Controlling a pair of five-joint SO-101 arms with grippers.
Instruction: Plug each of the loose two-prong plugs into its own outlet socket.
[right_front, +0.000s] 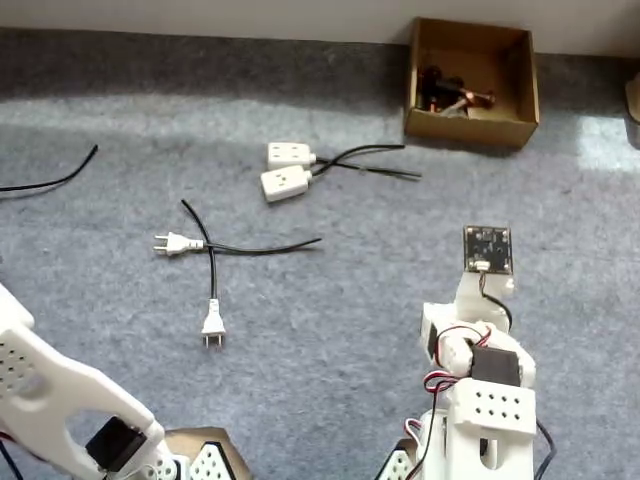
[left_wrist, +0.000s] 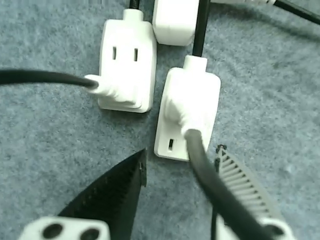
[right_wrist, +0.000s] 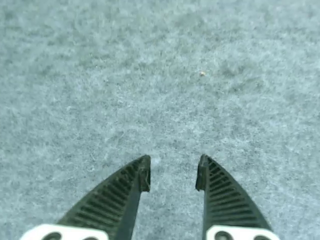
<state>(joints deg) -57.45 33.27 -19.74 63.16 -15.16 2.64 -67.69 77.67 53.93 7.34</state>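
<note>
Plugs: in the high view, two white two-prong plugs on black cords are seen lying loose mid-table, well short of the white socket blocks near the far edge.
Close-up: in the left wrist view, a plug is seen seated in each block; these are other blocks, outside the high view.
Left claw: spread wide, a black cord running between its fingers, nothing gripped.
Right claw: half parted, empty over the bare table, judged parked clear.

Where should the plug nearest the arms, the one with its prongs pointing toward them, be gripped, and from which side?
Grip the white body of the two-prong plug from above, closing across its two side faces, just behind the prongs. It lies flat on the carpet with its black cable running straight away, so both sides look free.
</note>
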